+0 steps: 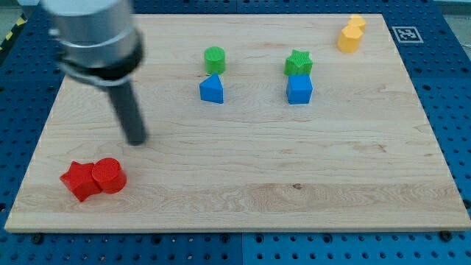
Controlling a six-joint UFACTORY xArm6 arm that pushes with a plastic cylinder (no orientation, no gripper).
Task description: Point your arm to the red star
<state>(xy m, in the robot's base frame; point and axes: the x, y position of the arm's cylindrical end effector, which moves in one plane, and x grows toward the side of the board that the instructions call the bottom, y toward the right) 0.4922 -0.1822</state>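
Wooden tabletop carrying red star at the view's lower left, touching red cylinder on its right. Risk: approach straight down from above likely to strike the cylinder first, shoving both. Rod vertical; my tip near, above-right of the pair; no gripper fitted, so no jaw state to tell.

bare board between tip, red star

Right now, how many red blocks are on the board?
2, both near the view's bottom left and touching: the red star and, on its right, the red cylinder. My tip is above and right of them, apart. No block looks hidden.
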